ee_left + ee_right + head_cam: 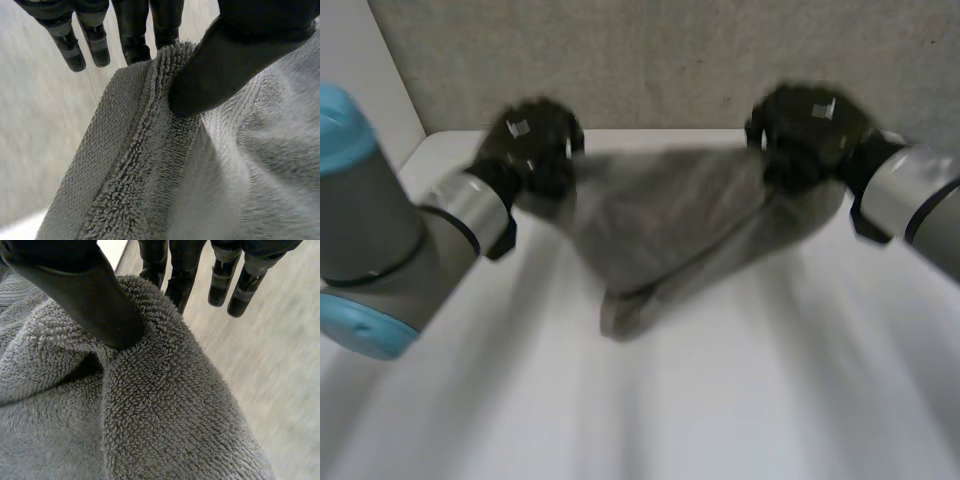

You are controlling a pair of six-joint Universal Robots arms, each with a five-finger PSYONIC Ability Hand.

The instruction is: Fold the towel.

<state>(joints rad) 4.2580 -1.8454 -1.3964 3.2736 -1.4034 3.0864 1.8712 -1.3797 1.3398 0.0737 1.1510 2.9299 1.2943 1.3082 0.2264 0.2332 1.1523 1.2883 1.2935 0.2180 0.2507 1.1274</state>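
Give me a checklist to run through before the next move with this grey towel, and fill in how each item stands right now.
1. Left robot hand grips the towel: ok, its thumb pinches the hem against the fingers.
2. Right robot hand grips the towel: ok, its thumb presses the edge against the fingers.
3. Top edge stretched between both hands: ok, it runs fairly straight in the head view.
4. Hanging part spread flat: not ok, it gathers into a bunched point nearer the left side.
5. Low point clear of the table: cannot tell.
6. Each grip sits on a corner: cannot tell.
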